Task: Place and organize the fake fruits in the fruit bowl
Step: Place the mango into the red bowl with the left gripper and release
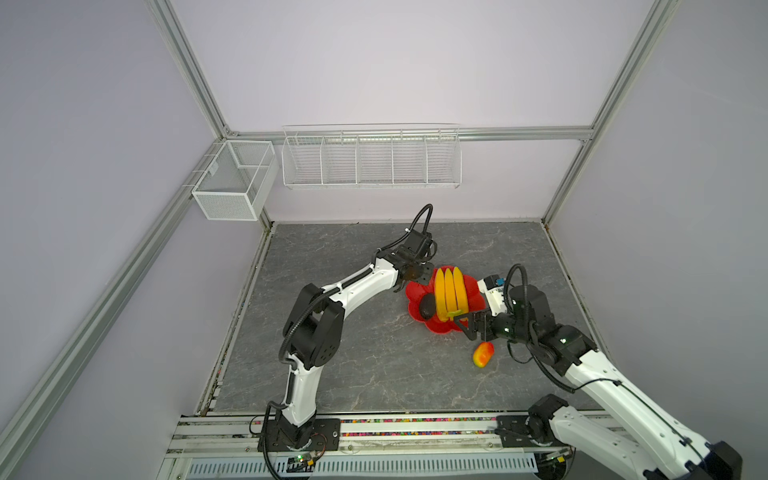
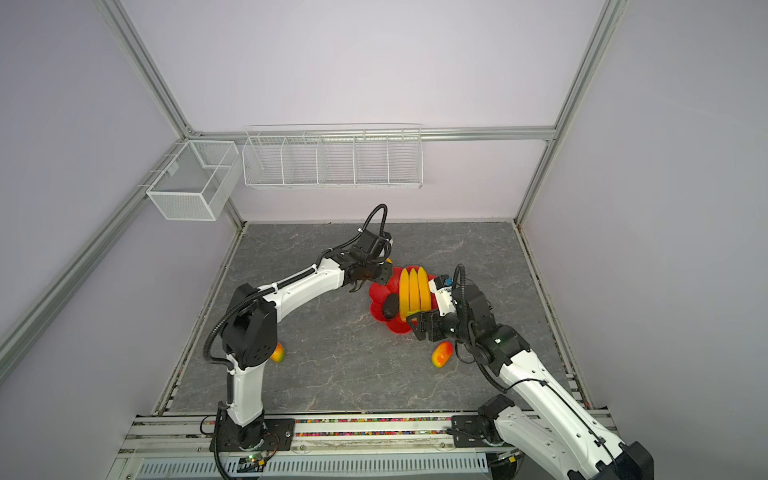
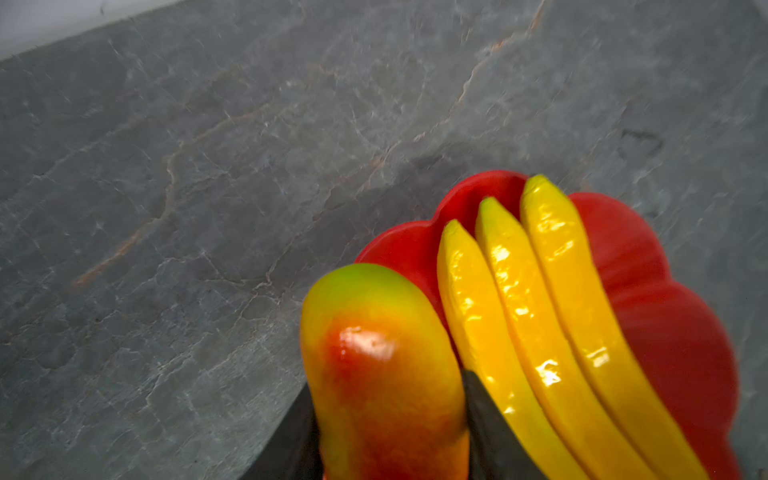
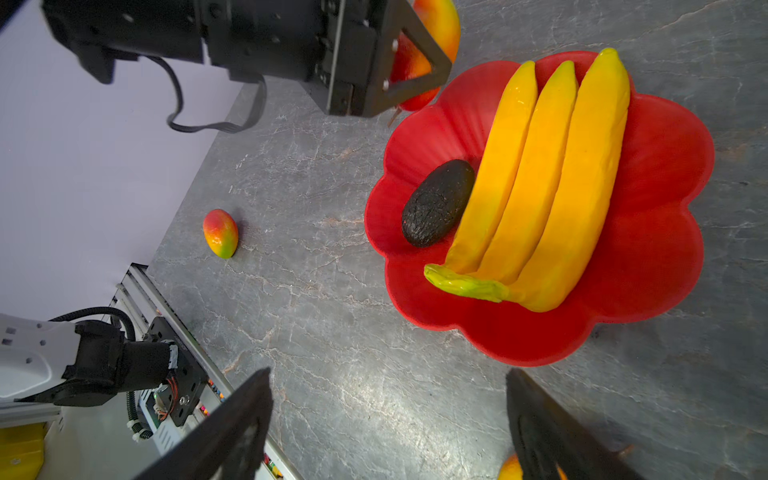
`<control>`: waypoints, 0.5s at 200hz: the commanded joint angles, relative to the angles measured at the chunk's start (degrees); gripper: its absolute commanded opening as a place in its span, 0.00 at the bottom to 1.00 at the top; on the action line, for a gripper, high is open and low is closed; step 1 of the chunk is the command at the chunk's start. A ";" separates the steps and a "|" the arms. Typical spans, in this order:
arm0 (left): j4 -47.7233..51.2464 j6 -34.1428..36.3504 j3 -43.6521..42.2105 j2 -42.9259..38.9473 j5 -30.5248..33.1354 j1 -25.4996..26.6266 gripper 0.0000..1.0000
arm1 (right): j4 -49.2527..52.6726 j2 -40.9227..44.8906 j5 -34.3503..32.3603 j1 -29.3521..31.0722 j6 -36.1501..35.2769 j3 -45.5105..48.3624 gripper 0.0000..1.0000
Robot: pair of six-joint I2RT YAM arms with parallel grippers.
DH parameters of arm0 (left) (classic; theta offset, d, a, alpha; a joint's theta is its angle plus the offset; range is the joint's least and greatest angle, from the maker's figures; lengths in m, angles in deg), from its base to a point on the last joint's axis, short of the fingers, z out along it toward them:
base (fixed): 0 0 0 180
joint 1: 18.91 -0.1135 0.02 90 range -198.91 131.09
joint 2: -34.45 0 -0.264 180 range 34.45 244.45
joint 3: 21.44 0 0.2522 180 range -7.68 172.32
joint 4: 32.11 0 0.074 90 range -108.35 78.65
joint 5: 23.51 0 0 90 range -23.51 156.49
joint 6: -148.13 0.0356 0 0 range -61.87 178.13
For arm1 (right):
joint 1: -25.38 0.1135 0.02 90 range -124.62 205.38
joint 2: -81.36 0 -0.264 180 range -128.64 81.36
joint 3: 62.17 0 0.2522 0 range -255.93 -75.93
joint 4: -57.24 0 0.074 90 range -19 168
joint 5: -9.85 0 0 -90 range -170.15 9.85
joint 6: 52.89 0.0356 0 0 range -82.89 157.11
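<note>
The red fruit bowl point(image 1: 411, 297) point(image 2: 376, 300) point(image 4: 665, 270) point(image 3: 665, 332) holds the yellow banana bunch point(image 1: 451, 291) point(image 2: 413, 291) point(image 4: 540, 178) point(image 3: 540, 311) and the dark avocado point(image 1: 427, 308) point(image 2: 390, 309) point(image 4: 436, 203). At the bowl's far left rim, my left gripper point(image 1: 419, 274) point(image 2: 380, 274) point(image 3: 386, 436) is shut on a red-yellow mango point(image 3: 382, 374) point(image 4: 440, 25). My right gripper point(image 1: 467, 326) point(image 2: 419, 328) point(image 4: 388, 424) stands open and empty over the table by the bowl's near rim. A second mango point(image 1: 483, 354) point(image 2: 441, 354) lies just beside it. A third mango point(image 2: 277, 353) point(image 4: 220, 232) lies by the left arm's elbow.
Two white wire baskets point(image 1: 235, 180) point(image 1: 372, 160) hang on the back wall and frame. The grey marble table point(image 1: 374, 365) ends at a metal rail point(image 1: 374, 424) in front, where both arm bases sit.
</note>
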 commanded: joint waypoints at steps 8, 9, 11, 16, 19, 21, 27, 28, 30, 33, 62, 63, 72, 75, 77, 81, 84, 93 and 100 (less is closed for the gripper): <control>6.46 5.29 2.28 1.97 -1.55 0.08 0.42 | 1.09 0.21 0.89 -0.73 0.48 1.08 0.89; 6.46 5.31 2.32 1.97 -1.56 0.04 0.42 | 1.09 0.19 0.89 -0.73 0.48 1.07 0.89; 6.51 5.37 2.33 2.06 -1.75 0.03 0.42 | 1.09 0.06 0.89 -0.73 0.43 1.07 0.89; 6.49 5.50 2.40 2.37 -2.12 0.06 0.42 | 1.00 -0.02 0.96 -0.75 0.39 1.02 0.89; 6.47 5.51 2.38 2.48 -2.33 0.02 0.42 | 1.00 -0.01 0.98 -0.81 0.39 0.94 0.89; 6.46 5.55 2.39 2.60 -2.49 0.03 0.42 | 1.00 -0.01 0.98 -0.82 0.39 0.97 0.89; 6.38 5.59 2.32 2.85 -2.89 0.06 0.43 | 0.91 -0.11 0.94 -0.83 0.30 0.94 0.89; 6.33 5.63 2.30 2.89 -2.94 0.03 0.43 | 0.87 -0.15 0.96 -0.87 0.35 0.96 0.89; 6.30 5.65 2.35 2.93 -2.97 0.07 0.43 | 0.83 -0.18 0.98 -0.83 0.36 0.98 0.89; 6.29 5.60 2.35 3.08 -3.12 0.08 0.43 | 0.82 -0.23 0.98 -0.90 0.31 0.98 0.89; 6.43 5.59 2.87 4.08 -3.56 0.09 0.48 | 0.62 -0.57 1.15 -1.04 0.13 0.98 0.89; 6.40 5.59 2.84 4.13 -3.58 0.09 0.49 | 0.68 -0.55 1.15 -1.02 0.13 1.03 0.89; 6.07 5.59 2.76 4.27 -3.55 0.03 0.52 | 0.78 -0.54 1.15 -1.15 0.04 1.06 0.89; 6.03 5.59 2.72 4.34 -3.67 0.05 0.53 | 0.82 -0.58 1.16 -1.11 -0.03 1.02 0.89; 5.98 5.59 2.74 4.39 -3.73 0.08 0.53 | 0.87 -0.55 1.16 -1.09 -0.05 0.99 0.89; 5.91 5.63 2.77 4.43 -3.70 0.09 0.54 | 0.86 -0.54 1.16 -1.18 -0.05 0.98 0.89; 5.79 5.62 2.77 4.52 -3.82 0.09 0.55 | 0.97 -0.54 1.16 -1.22 -0.04 0.98 0.89; 5.38 5.64 2.72 4.76 -4.00 0.08 0.55 | 1.08 -0.41 1.16 -1.25 -0.05 0.98 0.89; 5.17 5.66 2.74 5.00 -4.04 0.04 0.55 | 1.15 -0.34 1.16 -1.25 -0.13 0.98 0.89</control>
